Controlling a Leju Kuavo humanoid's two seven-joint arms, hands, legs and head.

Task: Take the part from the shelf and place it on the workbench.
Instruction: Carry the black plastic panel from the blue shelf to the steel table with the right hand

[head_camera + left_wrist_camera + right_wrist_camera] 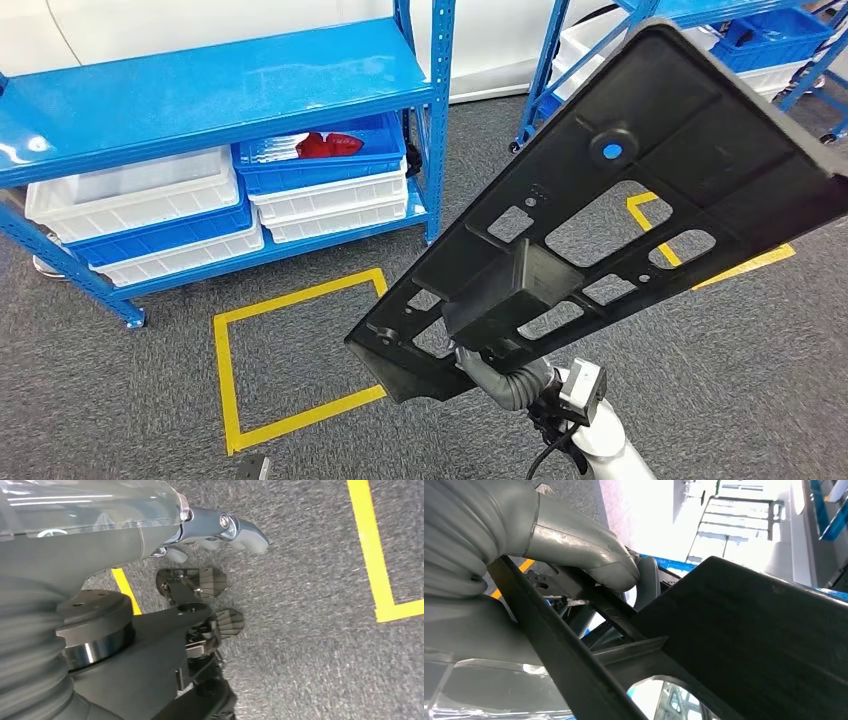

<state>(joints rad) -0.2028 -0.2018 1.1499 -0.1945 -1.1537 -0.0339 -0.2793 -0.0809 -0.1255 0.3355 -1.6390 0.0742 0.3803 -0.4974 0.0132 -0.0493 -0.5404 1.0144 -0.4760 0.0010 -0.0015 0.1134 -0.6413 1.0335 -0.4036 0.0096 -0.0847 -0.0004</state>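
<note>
On the left, the blue shelf (200, 95) is standing on grey carpet with white and blue bins (140, 205) stacked on its lower level, and the left hand (220, 530) is hanging over the floor, fingers loosely curled and holding nothing. On the right, the right hand (589, 555) is gripping the black part (620, 200) by its lower end, lifting it tilted in the air above the yellow floor marking (290, 360)

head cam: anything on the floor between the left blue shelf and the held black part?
Nothing stands there. In the head view, only grey carpet with a yellow taped square lies between the shelf and the part the right hand holds.
</note>
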